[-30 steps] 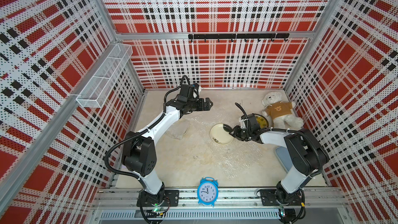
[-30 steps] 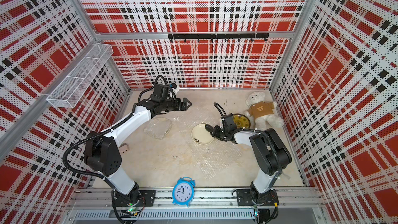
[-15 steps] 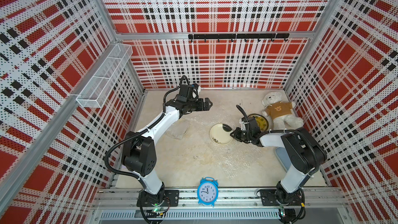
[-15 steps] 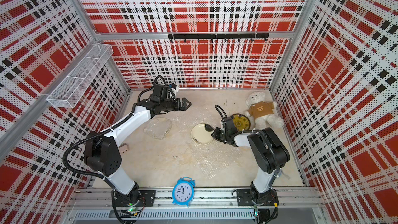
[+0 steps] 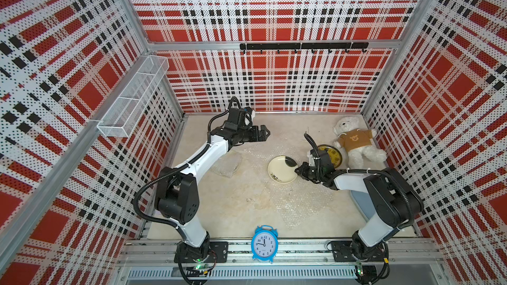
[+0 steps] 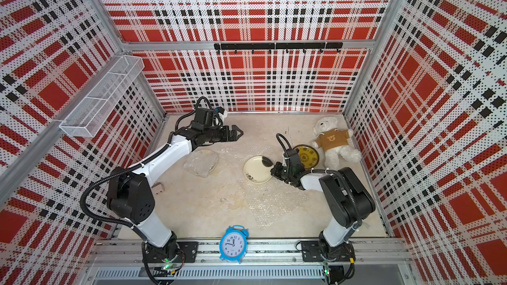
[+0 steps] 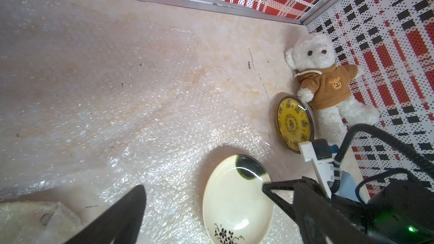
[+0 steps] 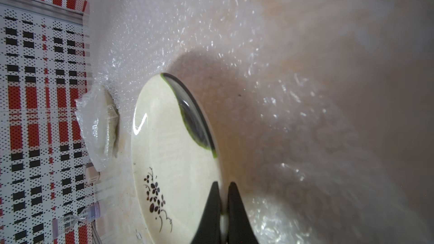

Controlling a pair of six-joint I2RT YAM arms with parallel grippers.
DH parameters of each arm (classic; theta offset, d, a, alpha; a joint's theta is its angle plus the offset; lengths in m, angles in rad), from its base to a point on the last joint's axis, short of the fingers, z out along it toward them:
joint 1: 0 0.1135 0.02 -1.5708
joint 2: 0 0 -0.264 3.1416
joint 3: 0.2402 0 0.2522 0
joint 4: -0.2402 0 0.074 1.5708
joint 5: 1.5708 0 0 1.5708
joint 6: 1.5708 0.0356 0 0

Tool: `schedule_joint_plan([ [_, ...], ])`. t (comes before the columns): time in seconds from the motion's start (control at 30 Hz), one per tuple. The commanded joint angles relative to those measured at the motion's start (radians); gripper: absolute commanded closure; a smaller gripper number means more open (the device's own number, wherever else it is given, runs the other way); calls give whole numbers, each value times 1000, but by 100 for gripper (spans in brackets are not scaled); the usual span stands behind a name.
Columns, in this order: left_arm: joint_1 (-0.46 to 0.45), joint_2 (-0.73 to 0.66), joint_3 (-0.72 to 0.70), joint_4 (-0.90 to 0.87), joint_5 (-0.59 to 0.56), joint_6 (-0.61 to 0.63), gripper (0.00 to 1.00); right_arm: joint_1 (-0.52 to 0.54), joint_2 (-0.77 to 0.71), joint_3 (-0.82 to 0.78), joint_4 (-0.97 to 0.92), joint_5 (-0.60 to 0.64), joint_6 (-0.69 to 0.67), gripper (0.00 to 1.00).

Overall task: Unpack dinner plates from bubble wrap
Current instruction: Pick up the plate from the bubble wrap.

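Right gripper (image 8: 222, 207): fingers clamped on cream plate (image 8: 169, 142) rim, likely to lift it off the bubble wrap (image 8: 270, 104) beneath.
Left gripper (image 5: 264, 133): fingers apart, empty.

Cream round ceramic plate (image 5: 282, 172), near the white plush teddy bear (image 5: 347, 128): green-edged blk patch at one rim, blk flower sprig opposite. Yellow round plate (image 7: 293, 123), just beside the bear: blk rim, dark medallion pattern. Bear's hoodie (image 5: 355, 140): brown w/ yellow bear face. Clear bubble wrap sheet (image 5: 300, 205): see-through, white glints. Round alarm clock (image 5: 264, 243), well apart from bear: blue, white dial. Perforated walls (image 5: 274, 9): red/white/blk plaid. Tabletop (image 5: 233, 201): beige, mottled.
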State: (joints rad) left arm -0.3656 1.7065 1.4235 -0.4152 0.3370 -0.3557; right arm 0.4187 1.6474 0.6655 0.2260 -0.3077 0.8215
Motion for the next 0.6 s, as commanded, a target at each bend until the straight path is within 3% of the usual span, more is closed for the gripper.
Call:
schedule_joint_plan([
  [0.0,8,-20,-10,14,9,-6,1,1,-50,-4,41,3,28,99],
  [0.33,16,-27,-18,15,14,-6,1,-11,-145,-22,17,22,80,100],
  [0.57,20,-30,-24,19,18,-7,1,-88,-253,-84,14,41,164,100],
])
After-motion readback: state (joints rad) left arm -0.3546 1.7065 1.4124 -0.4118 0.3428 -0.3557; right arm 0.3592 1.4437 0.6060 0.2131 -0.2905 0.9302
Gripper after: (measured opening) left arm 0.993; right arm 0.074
